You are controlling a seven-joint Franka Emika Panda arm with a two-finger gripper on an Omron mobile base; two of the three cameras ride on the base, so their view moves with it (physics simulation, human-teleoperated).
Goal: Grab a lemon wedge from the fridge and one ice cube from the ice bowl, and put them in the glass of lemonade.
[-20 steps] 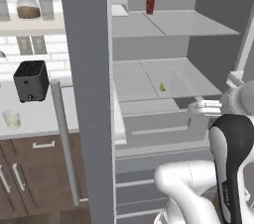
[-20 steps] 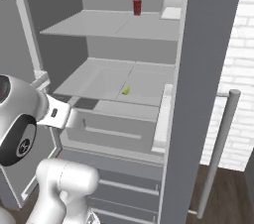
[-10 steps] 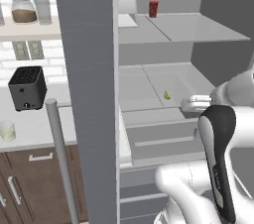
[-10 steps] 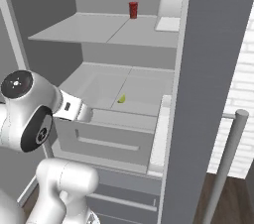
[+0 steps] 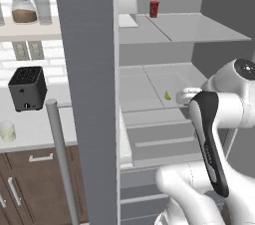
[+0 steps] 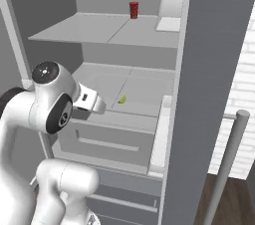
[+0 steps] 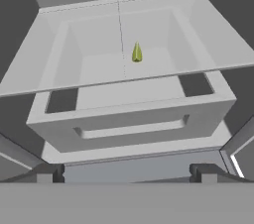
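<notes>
1. One lemon wedge [image 7: 137,52] is what I see straight ahead in the hand view, lying on the pale fridge shelf [image 7: 89,54] above a drawer [image 7: 129,119]; it is small and yellow-green, with its point away from me.
2. My fingers [image 7: 127,172] are spread wide, one dark tip at each lower corner of the hand view, and nothing is between them. They are short of the shelf edge, well apart from the wedge.
3. From the left base view the wedge [image 5: 168,95] sits on the middle shelf, just beside the end of my arm.
4. From the right base view the fridge [image 6: 149,59] stands open, and the wedge [image 6: 122,99] is near the shelf's front edge.
5. On the upper shelf I see a red cup [image 5: 154,8].
6. Left of the open door a black toaster [image 5: 28,87] stands on the counter [image 5: 35,124], with the glass of lemonade [image 5: 7,131] near its front edge.
</notes>
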